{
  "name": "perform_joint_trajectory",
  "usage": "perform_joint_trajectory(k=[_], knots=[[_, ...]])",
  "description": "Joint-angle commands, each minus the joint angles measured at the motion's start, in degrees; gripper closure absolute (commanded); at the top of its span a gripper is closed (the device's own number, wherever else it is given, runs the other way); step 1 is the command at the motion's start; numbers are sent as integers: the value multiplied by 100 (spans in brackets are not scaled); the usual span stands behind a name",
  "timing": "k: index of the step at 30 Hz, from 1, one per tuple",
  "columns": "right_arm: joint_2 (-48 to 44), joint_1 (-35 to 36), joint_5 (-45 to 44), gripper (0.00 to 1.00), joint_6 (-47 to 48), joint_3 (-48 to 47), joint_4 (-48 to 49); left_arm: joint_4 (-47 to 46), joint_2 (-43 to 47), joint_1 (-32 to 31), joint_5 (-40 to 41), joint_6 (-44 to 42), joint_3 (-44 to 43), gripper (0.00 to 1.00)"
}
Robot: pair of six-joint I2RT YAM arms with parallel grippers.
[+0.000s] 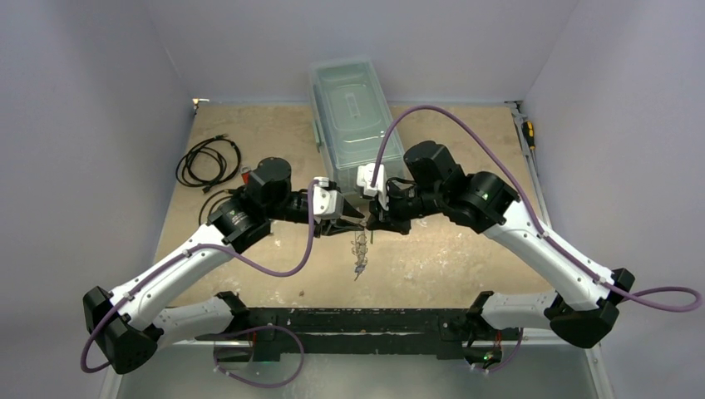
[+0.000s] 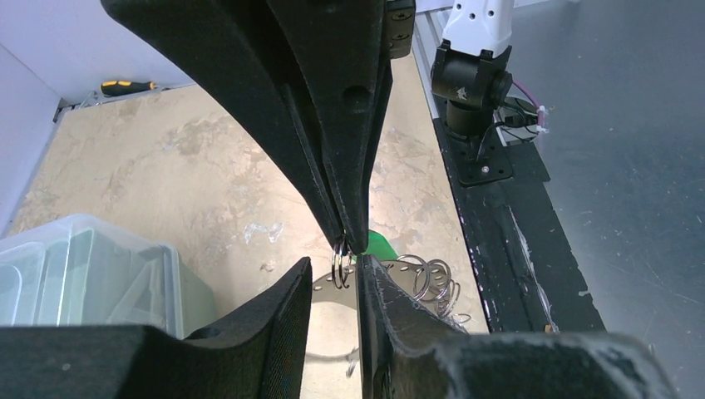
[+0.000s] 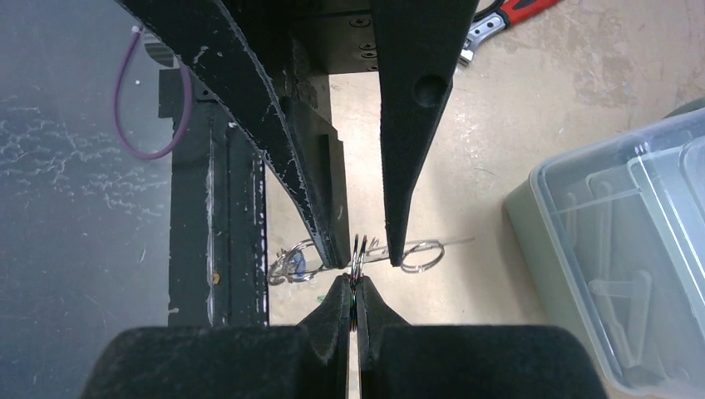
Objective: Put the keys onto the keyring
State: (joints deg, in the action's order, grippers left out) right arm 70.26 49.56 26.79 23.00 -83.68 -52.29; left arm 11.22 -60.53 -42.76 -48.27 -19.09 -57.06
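The keyring hangs above the table between both grippers, its flat holed band and several wire rings dangling below. My right gripper is shut on one small wire ring at the band's edge. My left gripper faces it, its fingers apart on either side of that same ring, with a gap still showing. A green key head peeks out behind the right gripper's tip. A blue key hangs among the rings nearer the base rail.
A clear plastic bin stands at the back centre, close behind the grippers. Black coiled cables lie at the back left, a red-handled tool near them. A yellow-and-black screwdriver lies at the right edge. The black base rail runs along the front.
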Motion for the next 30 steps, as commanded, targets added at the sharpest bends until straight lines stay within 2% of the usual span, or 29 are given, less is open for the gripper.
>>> perform_joint_trajectory(k=[1, 5, 12, 19, 20, 22, 24, 26, 30], knots=[[31, 71, 224, 100, 37, -297, 235, -249, 14, 15, -213, -18, -122, 76], [32, 97, 230, 100, 46, -298, 265, -302, -6, 21, -244, 20, -97, 79], [-16, 115, 308, 100, 79, -277, 360, -383, -20, 19, -246, 72, -27, 100], [-244, 115, 372, 100, 69, -162, 671, -431, 44, 23, -208, 106, 21, 100], [-298, 115, 309, 96, 38, -126, 760, -458, 79, 31, -172, 151, 30, 100], [-450, 115, 126, 65, -73, -7, 1030, -775, 214, 85, -107, 359, 143, 100], [-671, 115, -124, 46, -159, 163, 1330, -1356, 418, 170, -58, 685, 361, 100], [-948, 115, -381, 39, -217, 375, 1687, -1786, 598, 278, -74, 956, 556, 100], [-1607, 115, -675, 36, -406, 980, 2549, -2178, 761, 441, -192, 1273, 713, 100]])
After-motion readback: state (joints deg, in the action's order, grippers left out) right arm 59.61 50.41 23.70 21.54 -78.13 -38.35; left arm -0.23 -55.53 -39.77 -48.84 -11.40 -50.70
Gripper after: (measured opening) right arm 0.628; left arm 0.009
